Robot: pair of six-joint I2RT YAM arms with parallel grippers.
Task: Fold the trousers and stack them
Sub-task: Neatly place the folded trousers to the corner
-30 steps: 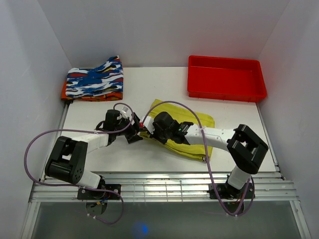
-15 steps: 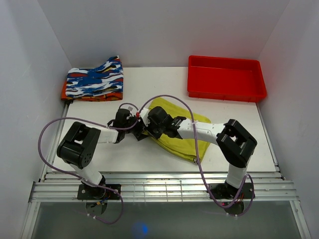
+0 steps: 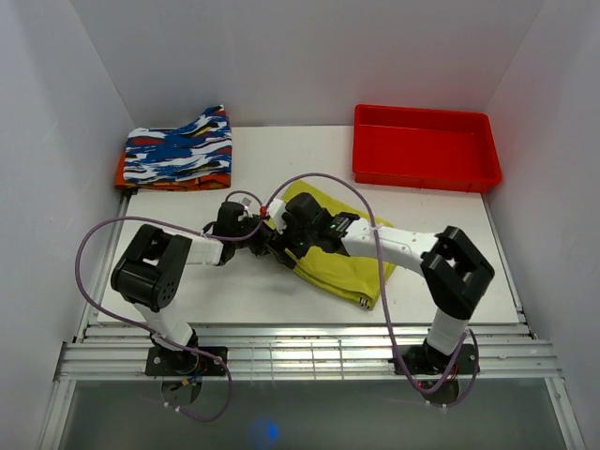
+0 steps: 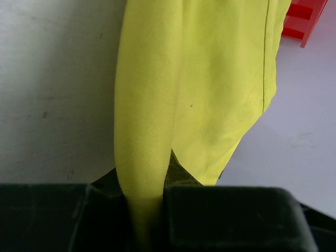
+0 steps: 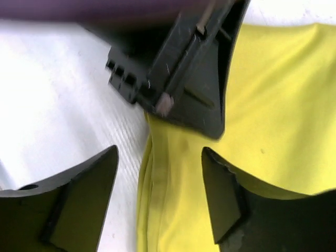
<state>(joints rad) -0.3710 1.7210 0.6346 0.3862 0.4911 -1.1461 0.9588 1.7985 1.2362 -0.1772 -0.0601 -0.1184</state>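
1. Top external is showing you the trousers [image 3: 342, 258] lying folded, nearer than and left of the red tray [image 3: 422, 176].
2. Your left gripper [image 4: 152, 195] is pinching their edge farthest from that tray.
3. Your right gripper [image 5: 157, 163] is straddling that edge, jaws apart, gripping nothing.

A white table [image 3: 272, 150] is recorded as the only supporting surface. A folded patterned garment [image 3: 178, 150] in blue, white, black and orange is laid at the 10 o'clock corner. A red tray [image 3: 422, 176] is set at 2 o'clock by the far edge. The yellow-green trousers [image 3: 342, 267] are spread from centre toward 4 o'clock. All three are kept well apart.
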